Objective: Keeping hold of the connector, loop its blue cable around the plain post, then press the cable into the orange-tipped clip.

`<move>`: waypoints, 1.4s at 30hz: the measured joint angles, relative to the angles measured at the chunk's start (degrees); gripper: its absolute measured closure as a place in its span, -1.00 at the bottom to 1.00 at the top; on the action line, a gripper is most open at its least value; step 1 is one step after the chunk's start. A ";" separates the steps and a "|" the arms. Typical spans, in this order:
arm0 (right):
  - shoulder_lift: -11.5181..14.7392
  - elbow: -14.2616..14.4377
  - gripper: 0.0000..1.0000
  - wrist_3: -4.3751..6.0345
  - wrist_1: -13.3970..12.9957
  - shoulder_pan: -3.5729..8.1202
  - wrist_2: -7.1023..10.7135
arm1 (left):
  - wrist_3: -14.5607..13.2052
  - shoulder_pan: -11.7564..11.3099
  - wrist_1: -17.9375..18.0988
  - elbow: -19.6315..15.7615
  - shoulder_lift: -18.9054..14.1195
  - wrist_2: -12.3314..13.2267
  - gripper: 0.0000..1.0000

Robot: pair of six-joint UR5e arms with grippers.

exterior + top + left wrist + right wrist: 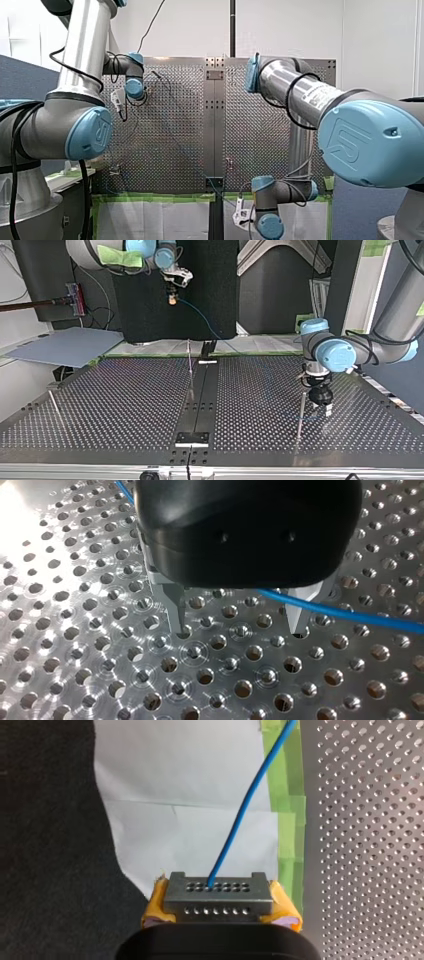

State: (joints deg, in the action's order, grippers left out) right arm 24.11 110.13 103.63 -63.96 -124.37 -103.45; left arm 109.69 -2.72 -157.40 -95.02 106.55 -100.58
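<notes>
My right gripper (219,901) has its yellow pads shut on a grey perforated connector (218,890); the blue cable (240,815) leaves it. In the top view this gripper (172,295) hangs beyond the table's far edge, and the cable (200,315) slopes down to the plate. My left gripper (237,627) stands open just above the perforated plate, the cable running crosswise past its metal fingers (175,610). In the top view it (322,409) is right beside a plain thin post (300,415). A thin upright with a reddish tip (229,161) stands near the table's middle.
A dark centre strip (202,390) splits the perforated table (125,405). Another thin post (55,407) leans at the top view's left. Green tape (287,820) and white paper (190,795) border the plate below my right gripper. My right arm's elbow (370,142) fills the front view's right.
</notes>
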 joint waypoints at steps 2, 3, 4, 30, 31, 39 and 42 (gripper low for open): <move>1.30 1.29 1.00 -0.37 1.28 0.21 0.13 | 0.10 -0.06 0.05 0.01 -0.01 0.00 -1.00; 1.87 1.84 1.00 -0.51 1.86 0.30 0.21 | 0.16 -0.08 0.07 0.01 -0.01 0.00 -1.00; 2.60 2.42 1.00 -0.64 2.50 0.44 0.33 | 0.21 -0.12 0.11 0.01 0.00 0.00 -1.00; 16.04 5.93 1.00 -4.29 -2.18 2.49 2.97 | 0.44 -0.77 0.09 0.03 0.00 -1.42 -1.00; 16.67 6.01 1.00 -4.37 -2.35 2.56 2.97 | 0.45 -0.78 0.08 0.03 0.00 -1.54 -1.00; 21.04 6.69 1.00 -4.43 -3.71 3.18 2.72 | 0.52 -0.86 -0.02 0.03 0.00 -2.27 -1.00; 22.54 7.07 1.00 -4.27 -4.99 3.58 2.70 | 0.56 -0.87 -0.09 0.03 0.00 -2.28 -1.00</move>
State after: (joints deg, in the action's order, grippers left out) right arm 46.65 117.20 99.36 -68.95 -120.79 -100.75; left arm 110.24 -3.58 -157.48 -94.99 106.55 -102.86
